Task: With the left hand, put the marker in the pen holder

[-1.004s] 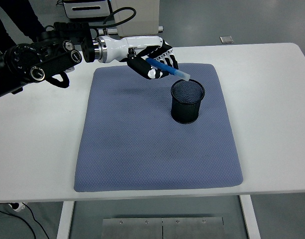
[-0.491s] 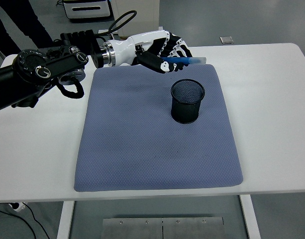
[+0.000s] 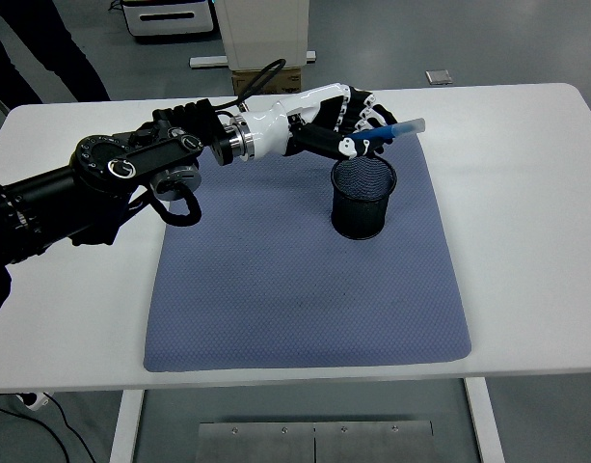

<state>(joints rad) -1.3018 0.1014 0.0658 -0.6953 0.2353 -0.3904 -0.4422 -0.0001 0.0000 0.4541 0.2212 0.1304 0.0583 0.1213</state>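
Head view is showing my left hand (image 3: 348,121) pinching the blue marker (image 3: 384,132) just above the far rim of the black mesh pen holder (image 3: 363,198). The marker is lying nearly level, tip pointing right, so I am needing to tip it downward.
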